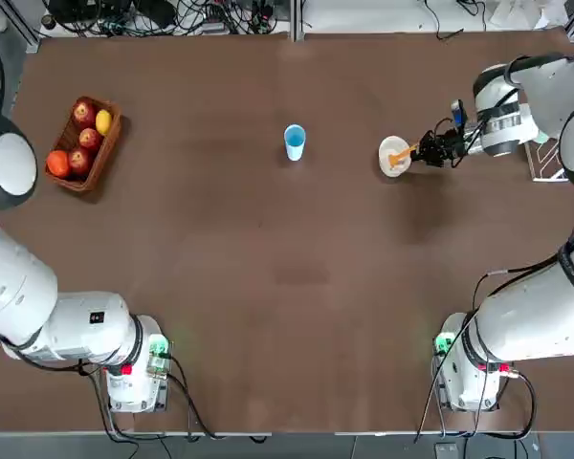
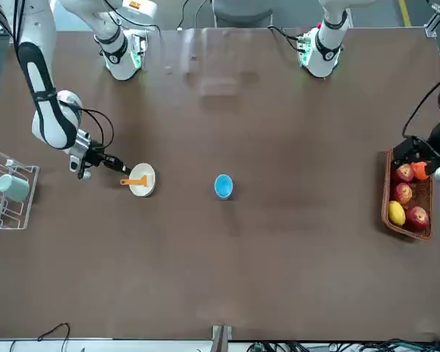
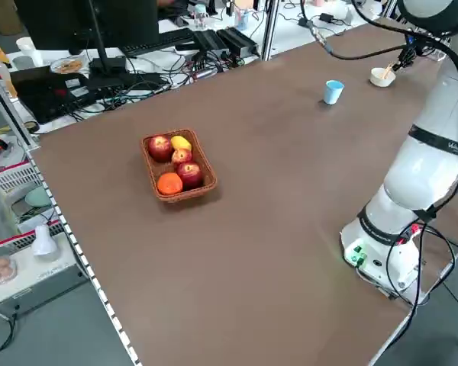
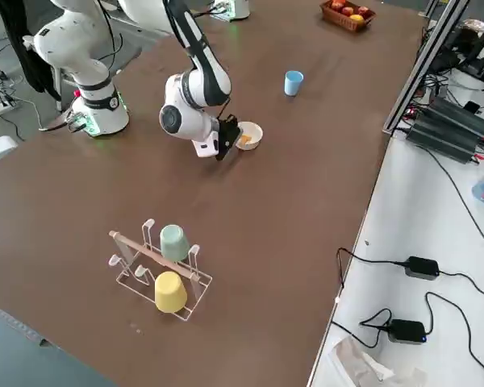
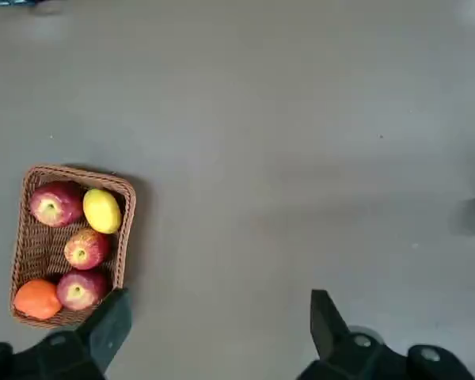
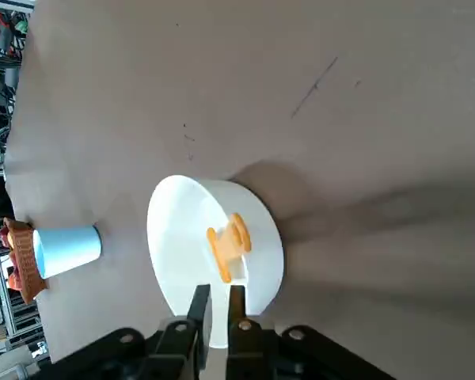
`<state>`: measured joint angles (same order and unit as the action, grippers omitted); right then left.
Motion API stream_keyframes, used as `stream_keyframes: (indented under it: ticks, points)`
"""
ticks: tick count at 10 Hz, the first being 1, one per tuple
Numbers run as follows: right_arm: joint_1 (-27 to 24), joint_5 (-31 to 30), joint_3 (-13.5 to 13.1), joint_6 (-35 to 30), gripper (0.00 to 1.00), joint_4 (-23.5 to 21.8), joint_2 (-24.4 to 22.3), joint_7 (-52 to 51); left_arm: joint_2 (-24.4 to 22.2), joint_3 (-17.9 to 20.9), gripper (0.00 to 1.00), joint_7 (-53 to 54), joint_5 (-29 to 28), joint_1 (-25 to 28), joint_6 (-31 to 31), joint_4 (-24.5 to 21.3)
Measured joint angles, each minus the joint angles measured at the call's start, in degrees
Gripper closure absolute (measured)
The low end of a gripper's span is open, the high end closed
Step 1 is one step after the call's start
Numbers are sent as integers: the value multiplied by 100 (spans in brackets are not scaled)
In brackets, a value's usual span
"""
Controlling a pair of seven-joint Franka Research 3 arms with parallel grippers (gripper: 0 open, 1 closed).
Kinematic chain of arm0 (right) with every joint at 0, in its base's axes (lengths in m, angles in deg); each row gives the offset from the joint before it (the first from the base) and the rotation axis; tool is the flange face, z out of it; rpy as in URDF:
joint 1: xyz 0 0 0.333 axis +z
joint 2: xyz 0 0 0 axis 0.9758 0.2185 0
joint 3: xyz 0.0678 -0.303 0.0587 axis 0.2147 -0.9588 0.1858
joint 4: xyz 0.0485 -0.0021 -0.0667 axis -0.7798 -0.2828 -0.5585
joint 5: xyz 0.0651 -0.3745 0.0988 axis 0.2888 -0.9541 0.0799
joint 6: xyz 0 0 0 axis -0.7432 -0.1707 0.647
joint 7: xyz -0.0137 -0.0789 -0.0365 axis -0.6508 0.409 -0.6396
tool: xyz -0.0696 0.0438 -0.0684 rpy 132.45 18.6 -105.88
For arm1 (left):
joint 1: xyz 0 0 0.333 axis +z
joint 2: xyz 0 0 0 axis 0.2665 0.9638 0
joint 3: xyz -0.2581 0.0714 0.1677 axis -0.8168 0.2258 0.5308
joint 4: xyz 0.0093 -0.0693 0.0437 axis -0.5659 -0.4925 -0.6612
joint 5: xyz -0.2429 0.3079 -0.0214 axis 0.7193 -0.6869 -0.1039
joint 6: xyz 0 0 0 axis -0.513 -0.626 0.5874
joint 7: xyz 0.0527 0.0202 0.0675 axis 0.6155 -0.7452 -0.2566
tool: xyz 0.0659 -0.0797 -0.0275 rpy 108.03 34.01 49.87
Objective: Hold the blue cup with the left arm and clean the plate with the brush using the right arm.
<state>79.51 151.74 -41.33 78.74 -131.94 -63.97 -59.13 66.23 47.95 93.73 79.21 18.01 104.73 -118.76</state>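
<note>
Just beyond right gripper point(image 6: 214, 305): brush point(image 6: 228, 245)

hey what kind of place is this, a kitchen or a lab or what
Most likely a robotics lab, not a kitchen: two robot arms bolted to a brown table, cables and power supplies alongside, and props like a fruit basket and cup rack.

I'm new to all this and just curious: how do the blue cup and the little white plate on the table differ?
The blue cup is light blue, tall and narrow; the plate is cream-white, low and wide. The cup stands alone, away from both hands; the plate has the orange-handled brush lying in it, with the right hand right at its edge. Both are small, round and upright on the brown table.
</note>
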Motion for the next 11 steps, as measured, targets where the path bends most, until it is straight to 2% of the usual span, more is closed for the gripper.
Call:
stream_keyframes:
  ticks: [2, 3, 6, 11]
  points:
    - [-1, 62, 0, 0, 76, 0, 34, -114, -125, -60, 0, -234, 0, 0, -124, 0]
    - [-1, 67, 0, -1, 69, 0, 34, -127, -119, -59, 0, -248, -1, 3, -125, -7]
    - [-9, 89, -2, -2, 25, 1, 34, -137, -108, -50, 0, -248, -1, 28, -159, -17]
    - [-89, 134, -11, -3, 6, 64, -103, -106, -108, -25, 0, -275, -11, 30, -224, -18]
